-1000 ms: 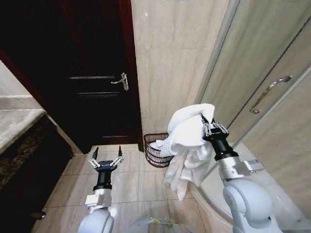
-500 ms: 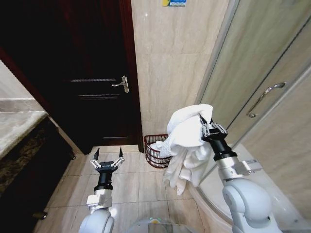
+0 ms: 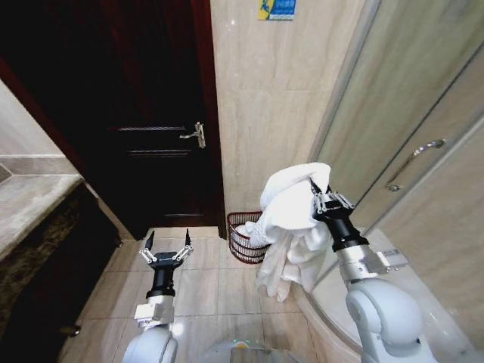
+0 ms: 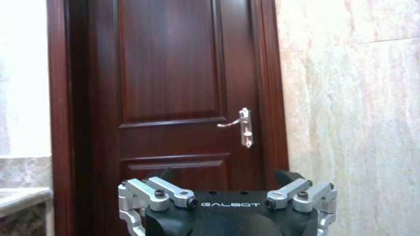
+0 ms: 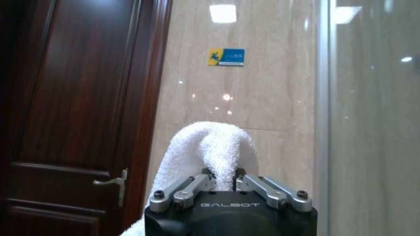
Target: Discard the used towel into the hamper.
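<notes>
1. The right tool is closed on a fold of the white terry-cloth towel, holding it raised with the rest draping toward the tiled floor.
2. The round dark red-brown wire-mesh hamper stands near the wall, beyond the hanging towel; the drop remains undone.
3. The left tool hangs idle, fingers spread, holding nothing.

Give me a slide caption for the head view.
Right gripper holds the white towel above the floor, hamper beyond; left gripper open.
</notes>
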